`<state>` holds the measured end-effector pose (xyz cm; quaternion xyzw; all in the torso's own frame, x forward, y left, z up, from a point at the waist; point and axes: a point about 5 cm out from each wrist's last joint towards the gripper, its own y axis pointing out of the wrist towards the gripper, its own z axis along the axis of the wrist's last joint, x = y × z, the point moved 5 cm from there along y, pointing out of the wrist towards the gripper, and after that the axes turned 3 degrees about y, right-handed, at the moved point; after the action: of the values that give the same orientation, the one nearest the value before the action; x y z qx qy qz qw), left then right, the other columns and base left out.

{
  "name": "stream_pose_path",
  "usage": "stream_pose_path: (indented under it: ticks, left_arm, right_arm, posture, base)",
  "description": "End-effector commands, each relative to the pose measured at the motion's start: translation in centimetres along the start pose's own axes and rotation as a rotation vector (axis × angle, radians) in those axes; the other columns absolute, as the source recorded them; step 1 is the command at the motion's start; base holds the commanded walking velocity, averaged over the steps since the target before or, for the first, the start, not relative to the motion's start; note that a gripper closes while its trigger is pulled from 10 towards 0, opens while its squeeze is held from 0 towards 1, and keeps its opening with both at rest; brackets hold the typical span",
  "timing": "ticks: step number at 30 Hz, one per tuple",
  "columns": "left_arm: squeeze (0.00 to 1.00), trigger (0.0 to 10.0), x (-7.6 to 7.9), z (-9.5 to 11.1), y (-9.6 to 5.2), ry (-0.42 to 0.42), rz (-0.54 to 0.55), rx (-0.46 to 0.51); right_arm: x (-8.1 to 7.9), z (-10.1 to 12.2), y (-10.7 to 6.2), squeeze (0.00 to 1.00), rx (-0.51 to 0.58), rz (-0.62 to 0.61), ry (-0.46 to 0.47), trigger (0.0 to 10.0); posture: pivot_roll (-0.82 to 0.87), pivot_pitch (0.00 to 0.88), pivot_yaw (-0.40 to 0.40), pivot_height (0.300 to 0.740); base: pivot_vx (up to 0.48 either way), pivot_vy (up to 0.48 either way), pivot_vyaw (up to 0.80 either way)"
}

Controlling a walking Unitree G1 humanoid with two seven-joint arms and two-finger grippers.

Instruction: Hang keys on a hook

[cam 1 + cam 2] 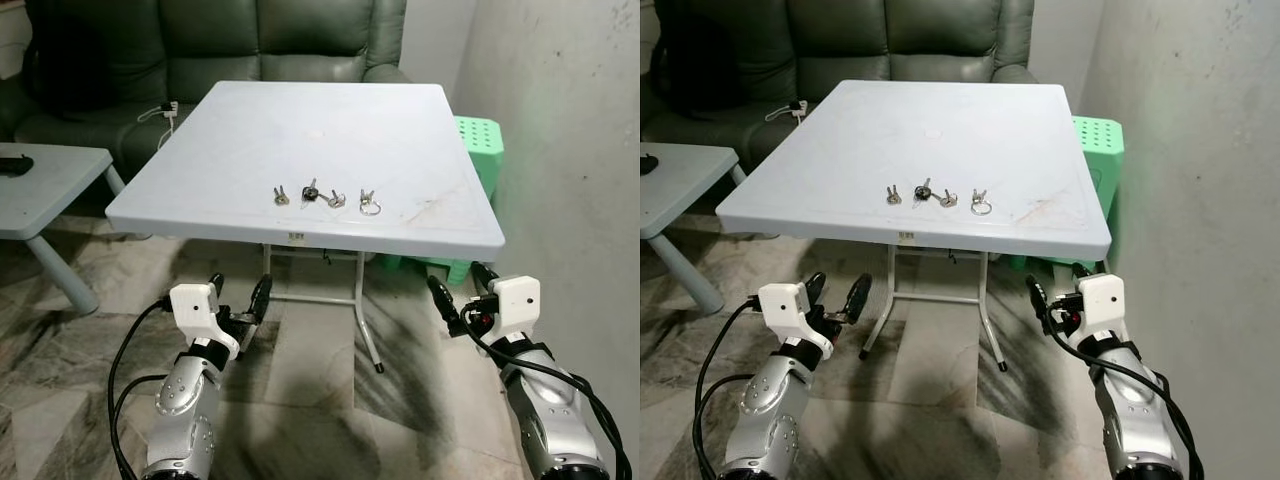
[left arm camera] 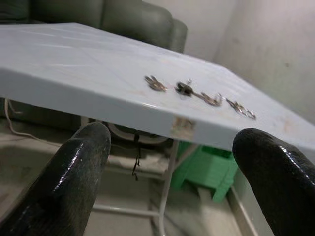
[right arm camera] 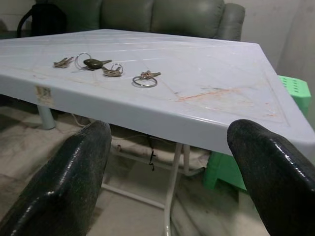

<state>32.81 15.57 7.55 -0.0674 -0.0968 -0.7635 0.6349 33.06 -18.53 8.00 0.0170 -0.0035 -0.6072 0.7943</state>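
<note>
So far we hold nothing: our left end effector (image 1: 238,298) and right end effector (image 1: 456,293) both hang spread and empty below the bench (image 1: 250,140) front edge. Beyond them the keys (image 1: 325,197) lie in a row on top, untouched, so picking up and hanging both remain.

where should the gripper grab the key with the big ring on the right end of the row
Take the key ring at the ring itself, coming straight down from above with the right gripper, one finger inside the loop and one outside. It lies flat on the table, so a side approach would probably just slide it; the open loop gives the best purchase.
</note>
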Motion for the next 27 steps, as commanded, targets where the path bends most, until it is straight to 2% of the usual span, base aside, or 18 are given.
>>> stream_pose_path:
  ticks: [1, 3, 7, 27]
  left_arm:
    - [0.0, 10.0, -0.14, 0.14, 0.17, -0.016, 0.015, -0.003]
    - [0.0, 10.0, -0.38, 0.01, 0.11, -0.05, 0.036, -0.006]
    - [0.0, 10.0, -0.4, -0.02, 0.06, -0.054, 0.039, -0.007]
    - [0.0, 10.0, -0.85, -0.06, 0.05, -0.06, 0.066, -0.021]
  right_arm:
    - [-0.04, 0.67, 0.15, 0.0, 0.019, 0.01, 0.0, 10.0]
    - [-0.04, 0.65, 0.12, 0.0, 0.016, 0.012, 0.001, 10.0]
    - [0.0, 0.63, 0.08, 0.0, 0.013, 0.013, 0.002, 10.0]
    - [0.01, 0.51, -0.04, 0.0, 0.006, 0.013, 0.005, 10.0]
  posture:
    - [-0.01, 0.003, -0.043, 0.74]
    - [-0.01, 0.008, -0.045, 0.74]
    - [-0.01, 0.011, -0.047, 0.74]
    - [0.0, 0.019, -0.051, 0.74]
  base:
    - [0.0, 0.0, 0.0]
    - [0.0, 0.0, 0.0]
    - [0.0, 0.068, 0.0]
    - [0.0, 0.428, 0.0]
